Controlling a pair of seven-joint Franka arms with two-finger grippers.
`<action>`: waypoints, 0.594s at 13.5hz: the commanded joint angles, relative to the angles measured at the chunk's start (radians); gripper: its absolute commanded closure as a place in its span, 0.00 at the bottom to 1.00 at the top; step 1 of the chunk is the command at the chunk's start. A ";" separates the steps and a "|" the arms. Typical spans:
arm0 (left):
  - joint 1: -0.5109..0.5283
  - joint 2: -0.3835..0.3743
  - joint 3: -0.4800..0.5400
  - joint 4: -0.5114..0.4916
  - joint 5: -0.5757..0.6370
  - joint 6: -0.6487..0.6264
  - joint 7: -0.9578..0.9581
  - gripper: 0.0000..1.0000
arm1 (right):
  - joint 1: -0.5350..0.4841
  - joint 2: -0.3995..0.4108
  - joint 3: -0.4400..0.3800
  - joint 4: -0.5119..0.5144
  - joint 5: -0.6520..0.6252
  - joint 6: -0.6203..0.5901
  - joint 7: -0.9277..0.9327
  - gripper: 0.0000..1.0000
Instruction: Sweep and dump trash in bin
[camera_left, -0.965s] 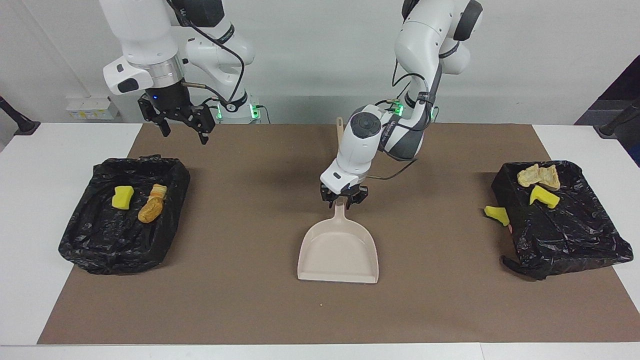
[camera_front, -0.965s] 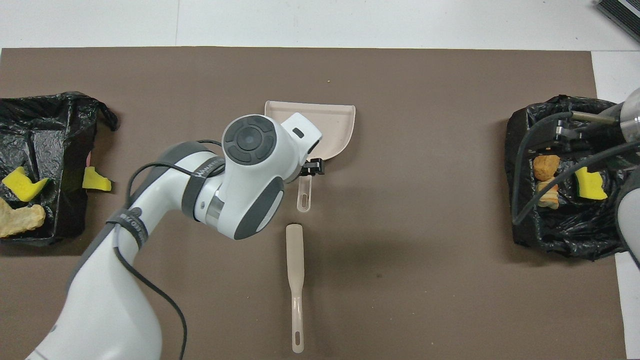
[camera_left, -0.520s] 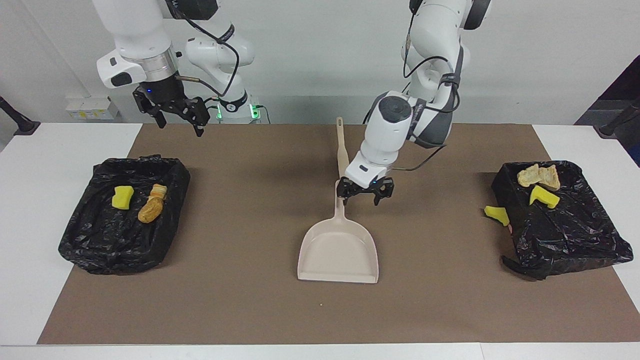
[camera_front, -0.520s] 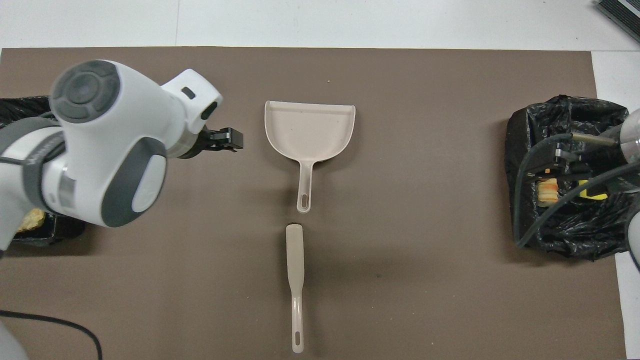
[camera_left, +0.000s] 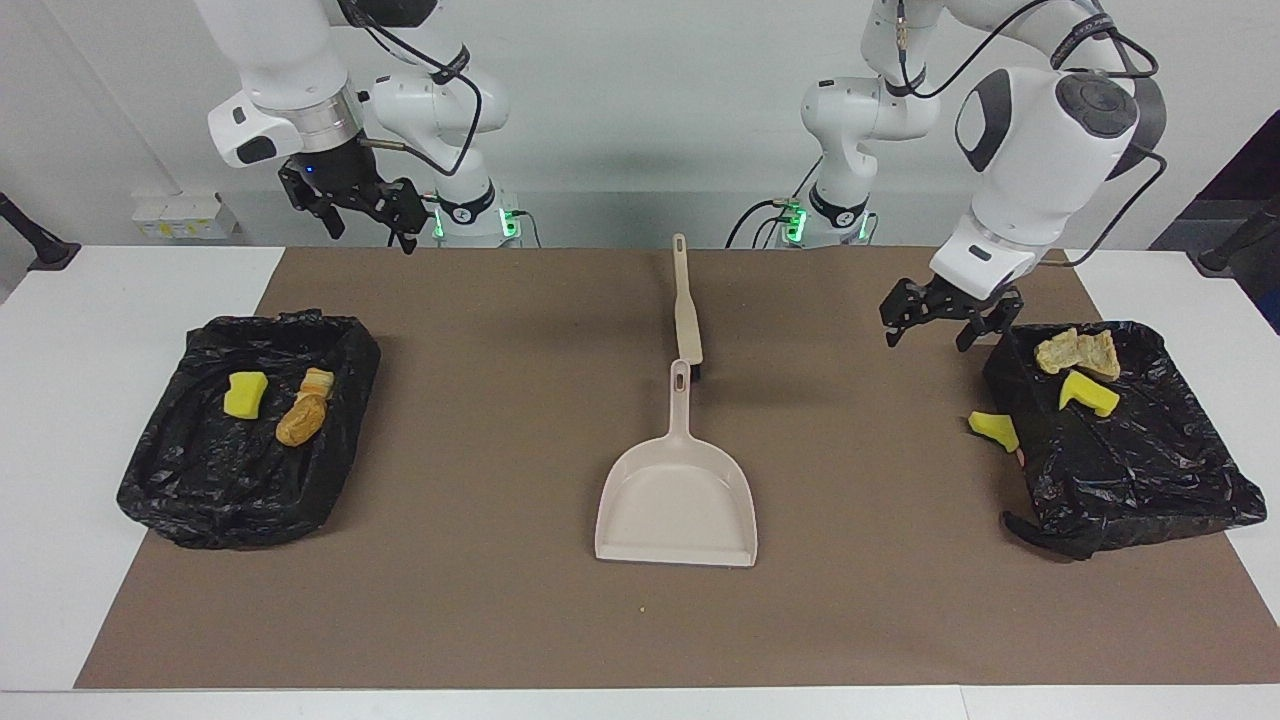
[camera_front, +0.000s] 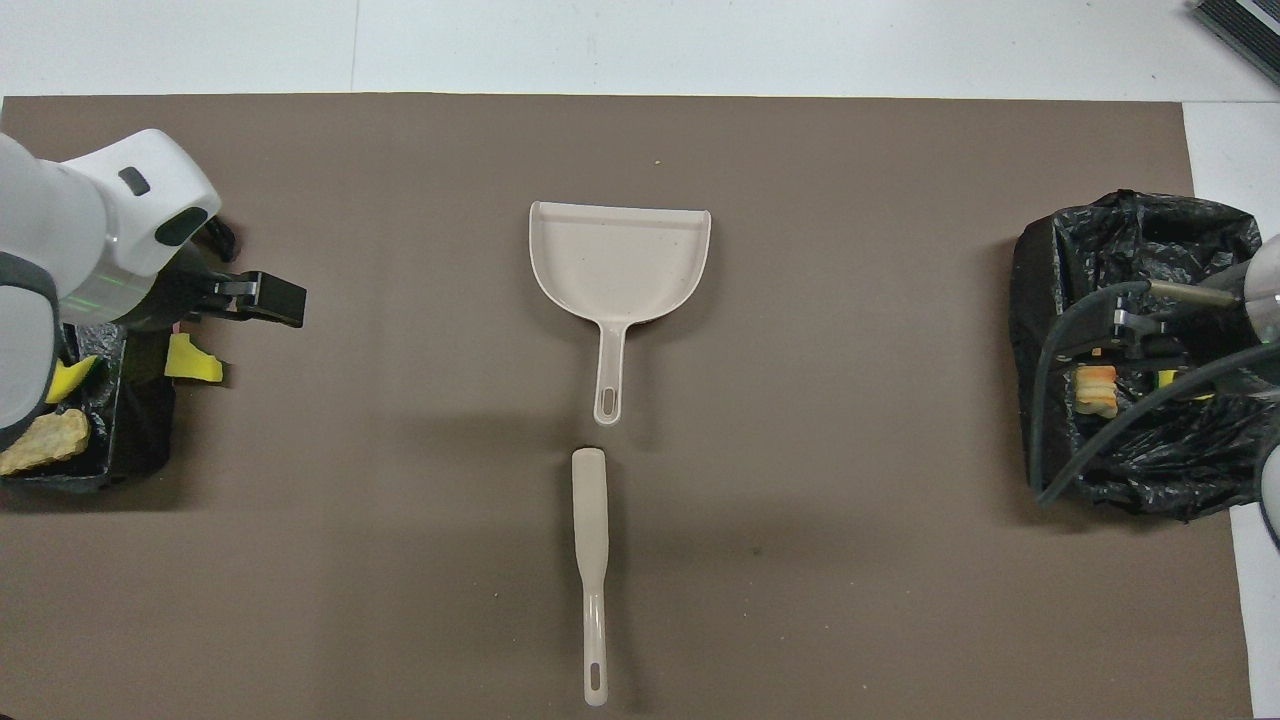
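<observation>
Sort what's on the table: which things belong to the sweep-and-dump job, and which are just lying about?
Belongs to the job:
- dustpan
- brush
- two bag-lined bins
- scraps in the bins
- yellow scrap against a bin's outer wall

Just lying about:
- brown mat
- tiny crumb on it

Left gripper and right gripper: open, empty.

both arms raised, left gripper (camera_left: 937, 320) and right gripper (camera_left: 363, 220) open

White glossy arms, grey joint panels, black cables, black hands, green lights at bases
</observation>
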 joint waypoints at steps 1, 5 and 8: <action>0.024 -0.072 0.011 0.036 -0.002 -0.101 0.041 0.00 | -0.001 -0.024 -0.016 -0.032 0.018 0.031 -0.036 0.00; 0.024 -0.080 0.030 0.150 0.000 -0.276 0.047 0.00 | 0.001 -0.022 -0.013 -0.030 0.018 0.044 -0.039 0.00; 0.026 -0.128 0.024 0.110 -0.004 -0.244 0.052 0.00 | 0.001 -0.022 -0.013 -0.032 0.018 0.041 -0.038 0.00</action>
